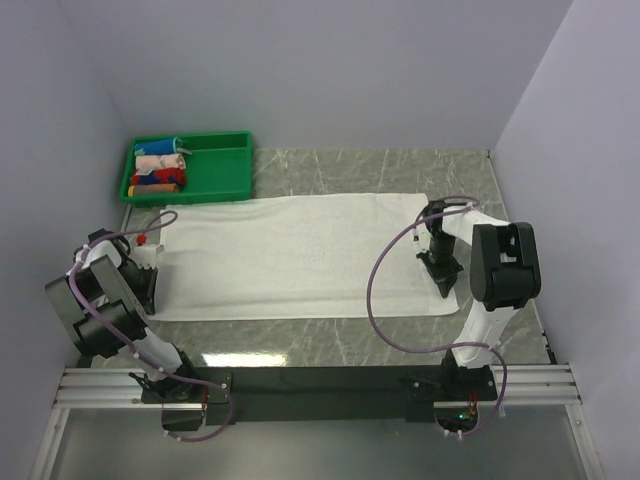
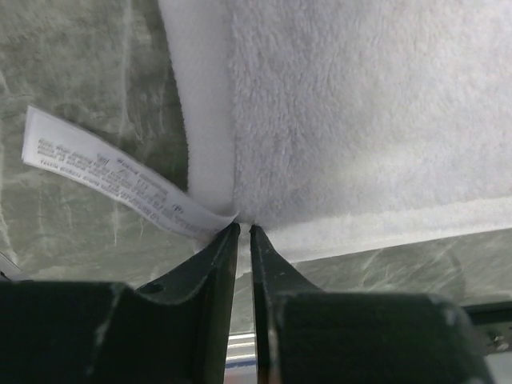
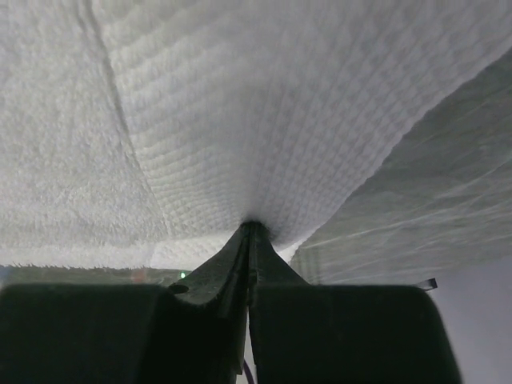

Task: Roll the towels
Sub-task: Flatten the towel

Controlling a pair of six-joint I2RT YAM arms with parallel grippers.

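The large white towel (image 1: 300, 255) lies spread flat across the marble table. My left gripper (image 1: 150, 278) is at its near left corner. In the left wrist view the jaws (image 2: 244, 230) are pinched on the towel's (image 2: 360, 120) corner hem, right beside the white care label (image 2: 104, 180). My right gripper (image 1: 446, 275) is at the towel's near right end. In the right wrist view it (image 3: 252, 226) is shut on a pucker of towel cloth (image 3: 256, 104), which rises slightly off the table.
A green bin (image 1: 215, 185) with several small colourful rolled cloths (image 1: 160, 170) stands at the back left, just beyond the towel. Grey walls close in the left, back and right. A purple cable (image 1: 385, 300) loops beside the right arm.
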